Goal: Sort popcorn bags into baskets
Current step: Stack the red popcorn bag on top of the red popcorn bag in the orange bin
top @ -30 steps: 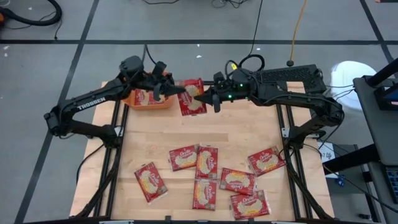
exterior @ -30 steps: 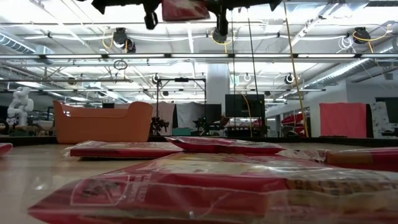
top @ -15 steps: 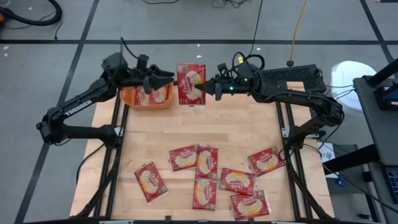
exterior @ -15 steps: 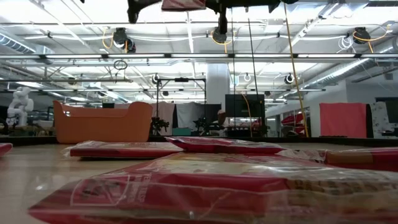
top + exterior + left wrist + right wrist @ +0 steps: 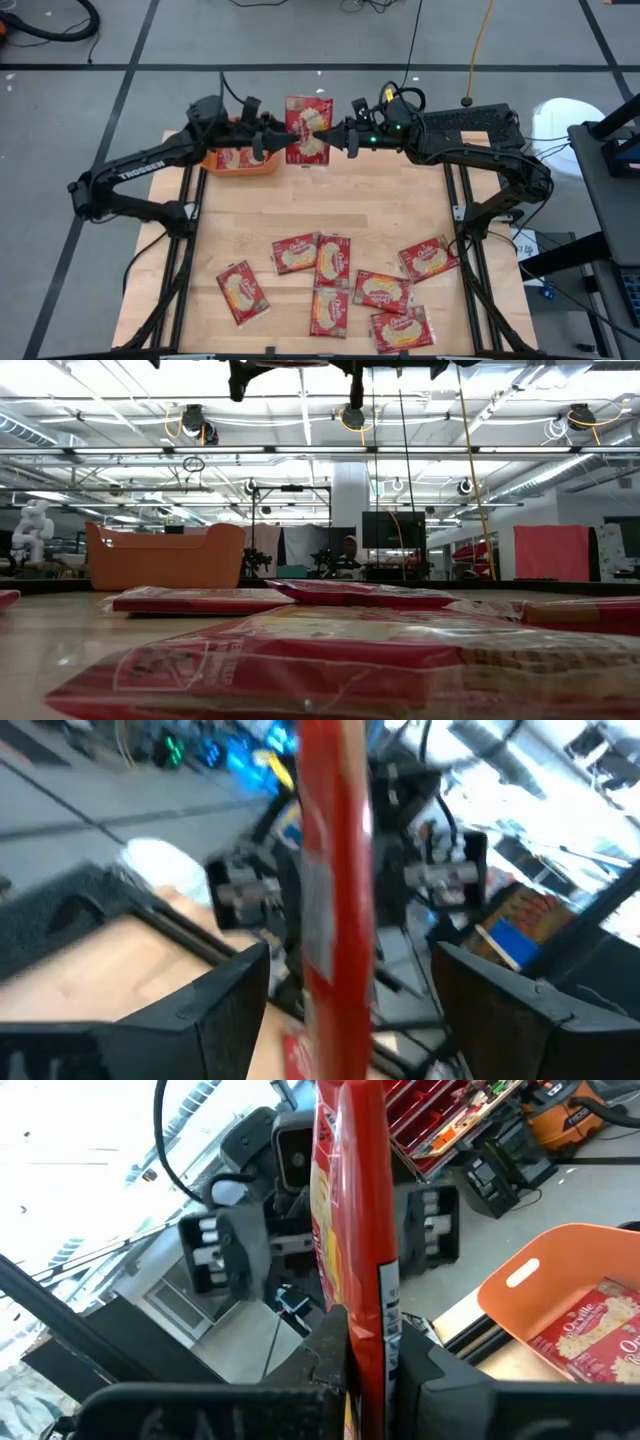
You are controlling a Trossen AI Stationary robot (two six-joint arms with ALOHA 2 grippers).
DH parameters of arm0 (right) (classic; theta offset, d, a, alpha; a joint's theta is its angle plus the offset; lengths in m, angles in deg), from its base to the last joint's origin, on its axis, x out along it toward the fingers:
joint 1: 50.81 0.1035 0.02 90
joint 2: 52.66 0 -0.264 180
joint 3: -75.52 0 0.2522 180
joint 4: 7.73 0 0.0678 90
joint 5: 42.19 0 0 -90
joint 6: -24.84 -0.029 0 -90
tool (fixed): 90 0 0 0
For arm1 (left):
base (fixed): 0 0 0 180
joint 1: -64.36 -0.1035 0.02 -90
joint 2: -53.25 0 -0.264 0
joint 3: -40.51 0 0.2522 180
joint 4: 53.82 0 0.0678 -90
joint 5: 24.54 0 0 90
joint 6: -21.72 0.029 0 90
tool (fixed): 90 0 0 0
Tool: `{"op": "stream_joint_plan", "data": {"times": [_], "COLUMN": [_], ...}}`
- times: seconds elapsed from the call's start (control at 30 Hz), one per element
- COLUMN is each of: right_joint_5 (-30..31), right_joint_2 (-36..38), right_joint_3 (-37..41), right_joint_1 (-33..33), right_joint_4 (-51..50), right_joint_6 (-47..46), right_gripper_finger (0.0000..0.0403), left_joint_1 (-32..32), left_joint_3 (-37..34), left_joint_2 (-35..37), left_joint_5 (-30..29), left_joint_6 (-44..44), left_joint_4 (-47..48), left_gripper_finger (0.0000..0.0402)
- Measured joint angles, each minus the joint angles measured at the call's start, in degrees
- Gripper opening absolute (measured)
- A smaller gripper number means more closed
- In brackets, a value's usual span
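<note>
**Mid-air bag handoff, right arm has it by the edge**

The right end effector [image 5: 345, 139] is clenched on the edge of one bag [image 5: 308, 130], holding it up off the table at about 12 o'clock, just beside the basket [image 5: 238, 160]. The left end effector [image 5: 272, 142] is released, fingers spread to either side of the bag's opposite edge, no grip there. In the right wrist view the bag stands edge-on and doesn't sag, so it looks light, flat and fairly stiff, though the wrapper is probably slick. Best bet is pinching a sealed edge. The basket has at least one bag [image 5: 596, 1332] in it already. Seven more bags [image 5: 332, 262] lie scattered around 6 o'clock on the table [image 5: 400, 210].
</note>
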Motion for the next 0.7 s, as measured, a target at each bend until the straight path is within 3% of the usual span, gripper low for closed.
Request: {"op": "stream_joint_plan", "data": {"times": [0.13, 0.57, 0.7], "right_joint_5": [0.0, 0.1, 0.1], "right_joint_2": [0.0, 0.0, 0.0], "right_joint_3": [0.0, 0.0, 0.0], "right_joint_1": [0.0, 0.0, -0.1], "right_joint_4": [-0.2, -0.5, -0.5], "right_joint_6": [0.5, 1.0, 0.7], "right_gripper_finger": [0.002, 0.002, 0.0023], "left_joint_1": [0.1, -0.1, -0.1], "left_joint_3": [0.0, 0.0, 0.0], "left_joint_2": [-1.4, -1.3, -1.3], "left_joint_5": [-1.0, -0.4, -0.4], "left_joint_6": [-0.5, -1.6, -1.7], "left_joint_4": [-2.6, -1.8, -1.8], "left_gripper_finger": [0.0249, 0.0059, 0.0037]}}
